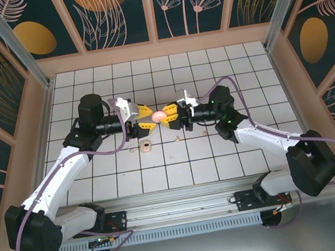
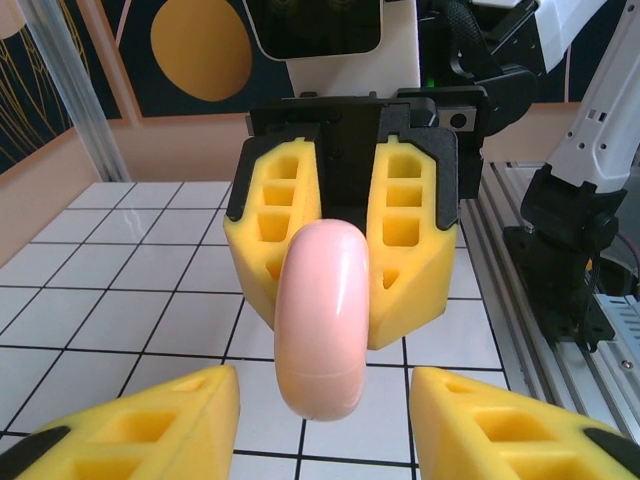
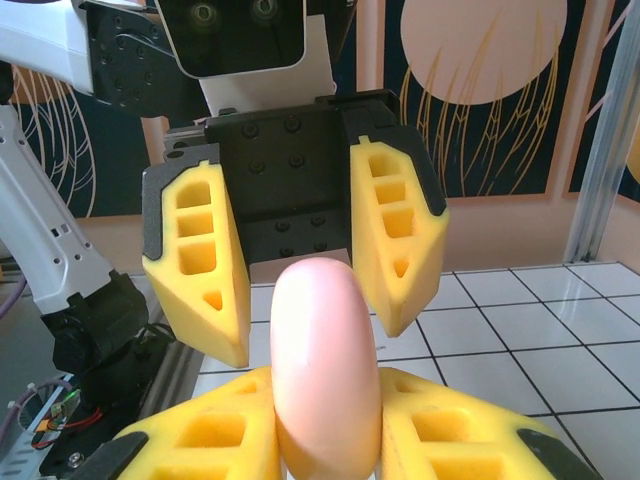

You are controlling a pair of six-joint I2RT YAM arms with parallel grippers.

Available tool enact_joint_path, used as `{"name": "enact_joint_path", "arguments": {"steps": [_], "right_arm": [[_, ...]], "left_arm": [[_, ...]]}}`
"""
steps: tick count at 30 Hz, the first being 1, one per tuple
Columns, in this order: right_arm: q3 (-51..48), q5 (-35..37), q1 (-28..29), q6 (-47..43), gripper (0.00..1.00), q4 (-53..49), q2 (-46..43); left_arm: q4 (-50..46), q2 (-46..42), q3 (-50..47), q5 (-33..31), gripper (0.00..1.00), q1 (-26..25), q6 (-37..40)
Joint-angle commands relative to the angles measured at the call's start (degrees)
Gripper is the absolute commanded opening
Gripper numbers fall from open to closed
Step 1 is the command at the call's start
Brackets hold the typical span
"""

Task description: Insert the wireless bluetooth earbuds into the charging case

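Right end effector (image 3: 327, 405) clamps the pink case half (image 3: 325, 330); left end effector (image 2: 325, 390) stands apart around it.

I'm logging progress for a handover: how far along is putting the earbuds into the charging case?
Done: nothing looks seated yet. In hand: the right hand is clamped on a pink rounded piece, with the left hand open on either side of it. Left: a cream piece with a dark centre and small pale bits lie loose on the tiles, so insertion remains.
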Motion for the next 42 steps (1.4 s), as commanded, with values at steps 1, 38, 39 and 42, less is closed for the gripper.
{"name": "enact_joint_path", "arguments": {"steps": [1,38,39,42], "right_arm": [[2.55,-1.34,0.44,-0.23,0.25,3.11,0.83],[3.53,2.50,-1.68,-1.25,0.54,-0.37,-1.97],[3.61,2.88,-1.90,-0.64,0.54,0.36,-1.81],[4.00,4.05,-2.37,0.59,0.54,1.02,-1.35]], "left_arm": [[1.38,0.21,-0.18,2.10,0.48,-0.31,-0.18],[-1.46,0.11,0.32,-1.54,0.18,-0.26,3.05],[-1.79,0.13,0.40,-1.64,0.18,-0.22,3.27],[-3.45,0.15,0.89,-2.37,0.18,-0.23,4.67]]}}
